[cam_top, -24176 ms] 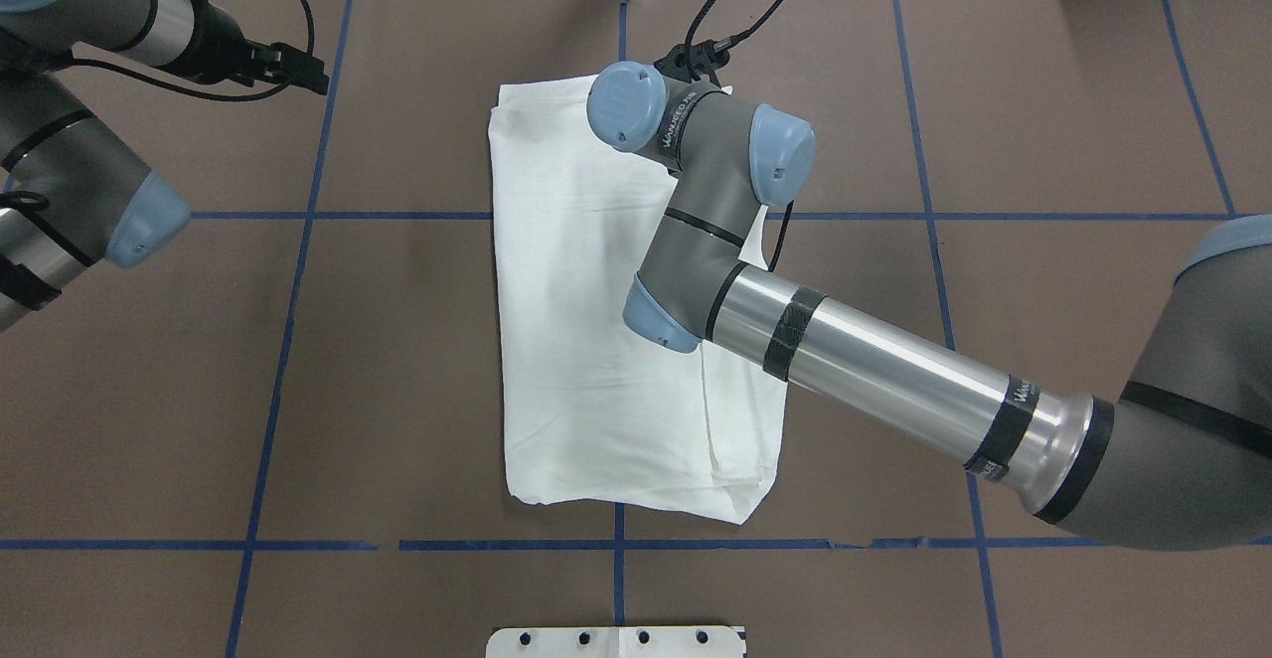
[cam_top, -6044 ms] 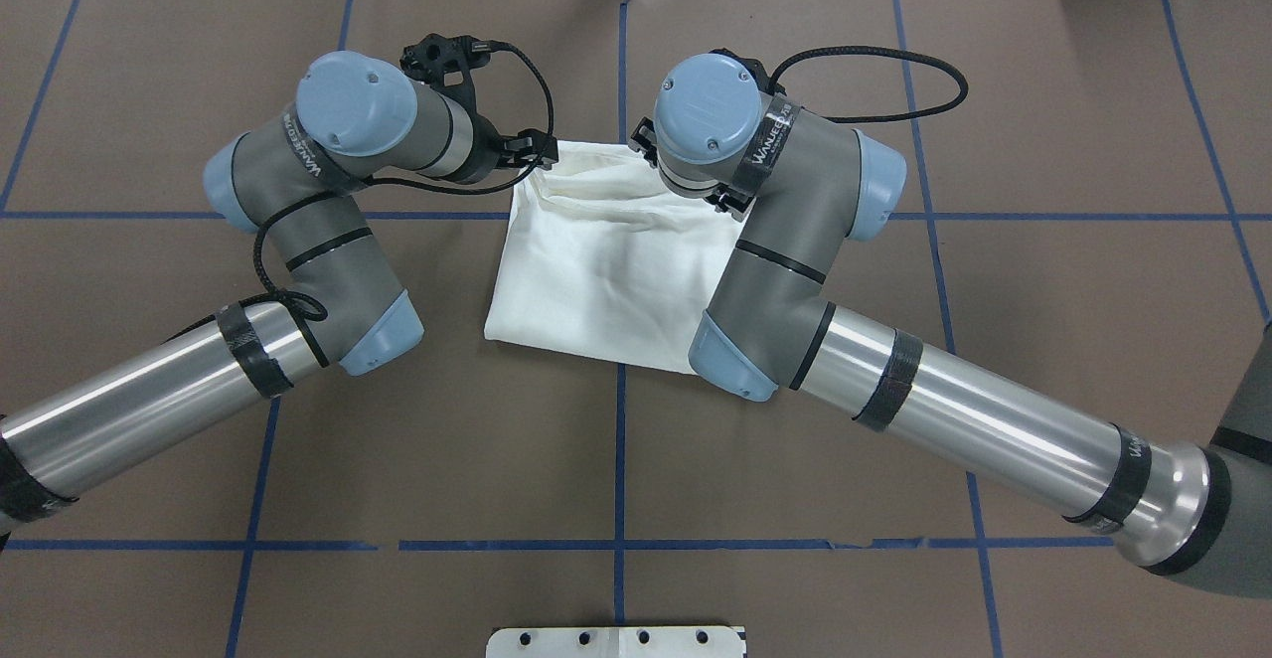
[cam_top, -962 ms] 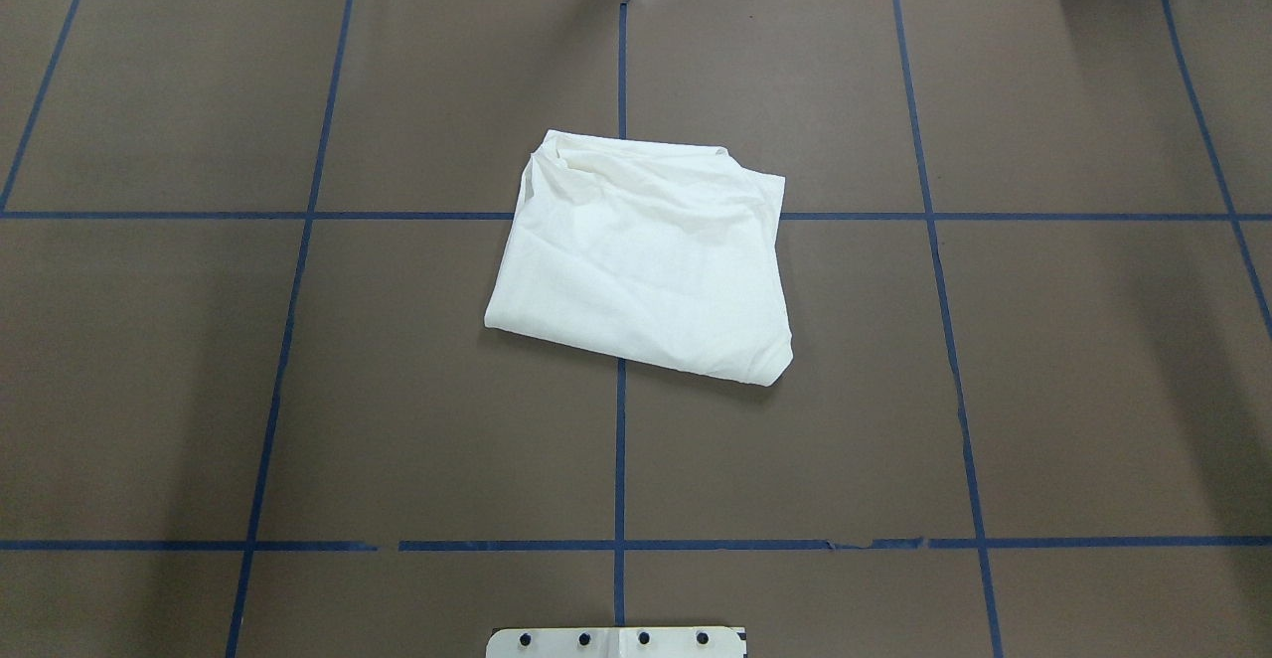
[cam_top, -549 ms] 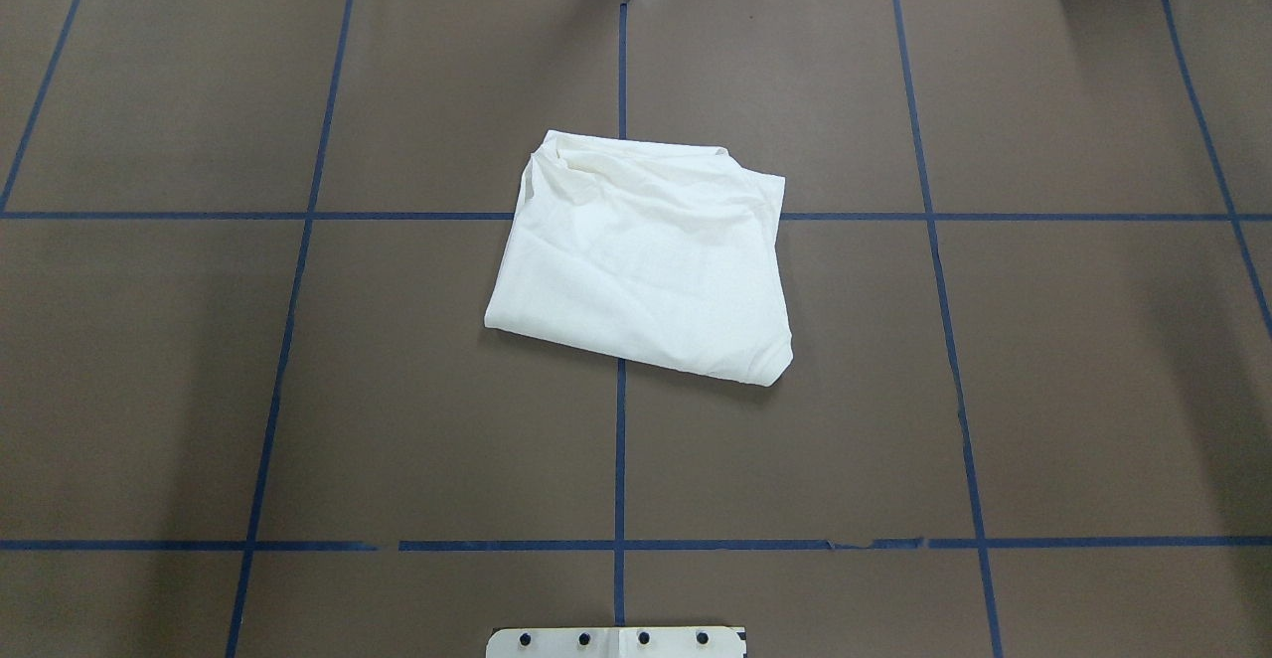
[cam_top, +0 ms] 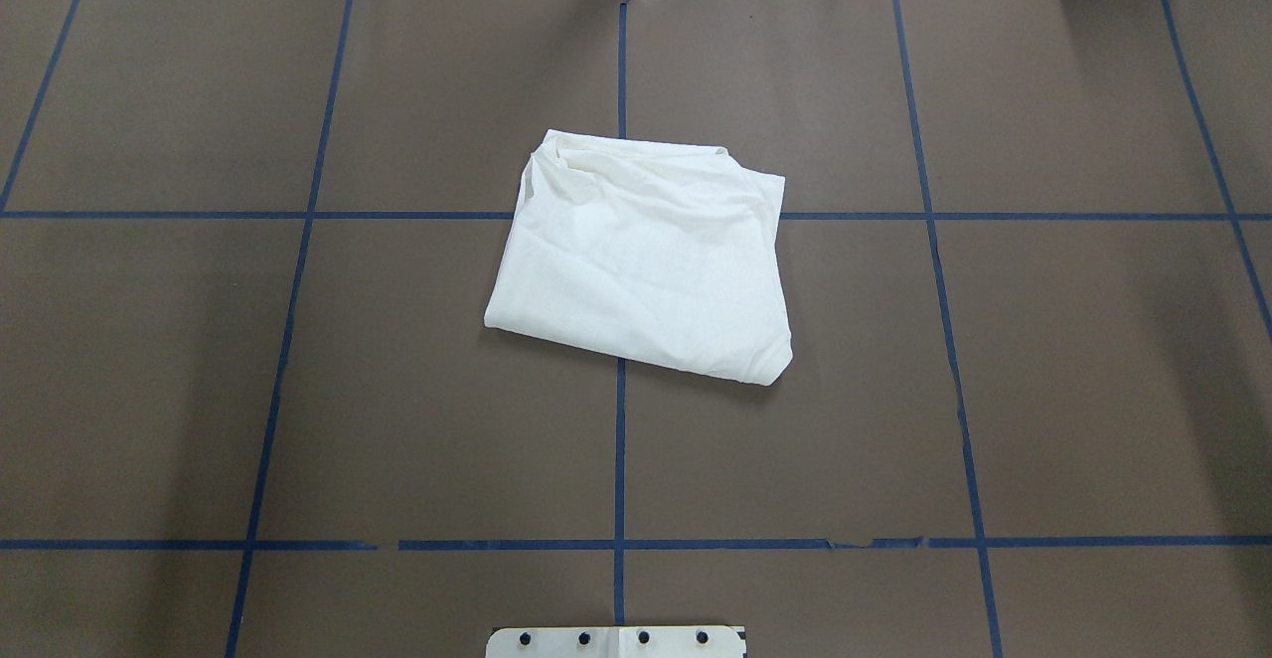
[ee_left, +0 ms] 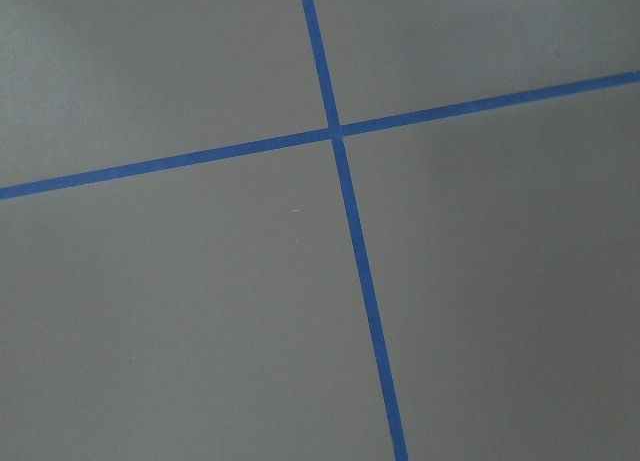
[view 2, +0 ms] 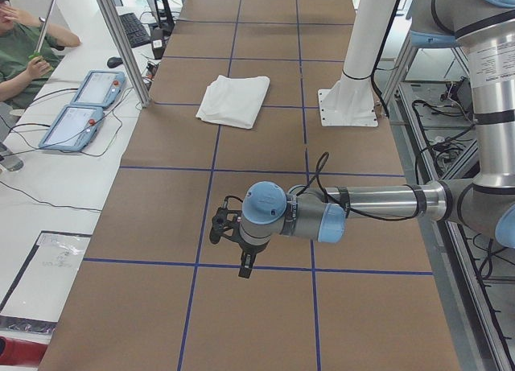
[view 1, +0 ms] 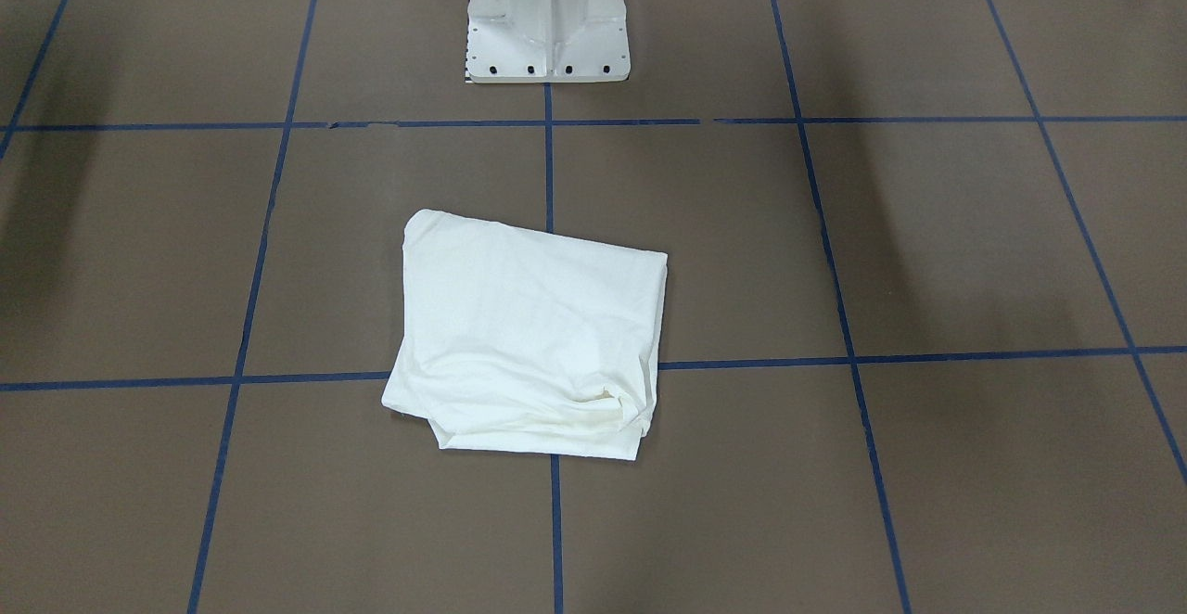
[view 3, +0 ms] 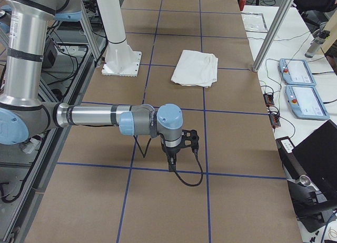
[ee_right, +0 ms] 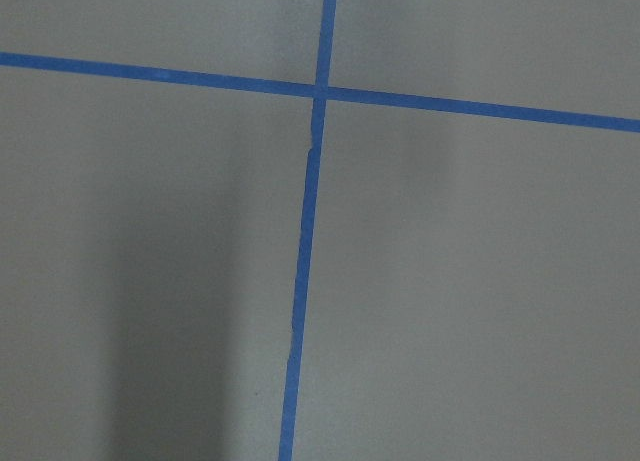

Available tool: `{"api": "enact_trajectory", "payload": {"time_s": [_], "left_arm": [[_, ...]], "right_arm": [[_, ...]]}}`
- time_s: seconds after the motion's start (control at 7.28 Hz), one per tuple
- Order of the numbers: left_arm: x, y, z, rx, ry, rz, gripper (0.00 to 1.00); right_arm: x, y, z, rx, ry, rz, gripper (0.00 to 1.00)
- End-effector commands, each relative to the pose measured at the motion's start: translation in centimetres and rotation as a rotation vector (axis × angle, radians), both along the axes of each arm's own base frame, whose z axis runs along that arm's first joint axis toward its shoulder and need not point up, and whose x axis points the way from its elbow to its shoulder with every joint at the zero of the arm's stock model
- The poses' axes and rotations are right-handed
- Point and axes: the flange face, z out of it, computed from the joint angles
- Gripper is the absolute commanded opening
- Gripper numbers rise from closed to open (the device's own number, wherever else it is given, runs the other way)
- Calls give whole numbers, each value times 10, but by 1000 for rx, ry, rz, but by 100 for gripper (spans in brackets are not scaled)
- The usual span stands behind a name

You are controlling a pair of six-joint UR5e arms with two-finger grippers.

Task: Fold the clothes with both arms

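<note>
One folded shirt (cam_top: 641, 255) at table (cam_top: 298, 390) centre.
The shirt lies flat over a crossing of blue tape lines (cam_top: 619, 439), rumpled along its far edge. The left gripper (view 2: 244, 265) and right gripper (view 3: 171, 163) hang low over opposite table ends, well apart from it; whether their jaws are wide or narrow cannot be told.

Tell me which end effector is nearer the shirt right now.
Neither, clearly. The left end effector hovers toward the left end of the table, the right end effector toward its right end, both well clear of the folded shirt between them.
</note>
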Motion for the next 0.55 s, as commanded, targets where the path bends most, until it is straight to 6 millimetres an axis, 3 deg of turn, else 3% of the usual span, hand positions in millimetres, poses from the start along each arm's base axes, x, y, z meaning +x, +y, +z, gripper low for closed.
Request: {"api": "enact_trajectory", "payload": {"time_s": [0.0,0.27,0.41], "left_arm": [[6,-4,-2,-25,-2,7,100],[28,-10,-10,-18,-21,60,100],[28,-11,-12,-12,-34,59,100]], "right_arm": [[0,0,0,0,-2,-1,100],[0,0,1,-1,-2,-1,100],[0,1,1,-2,-2,-2,100]]}}
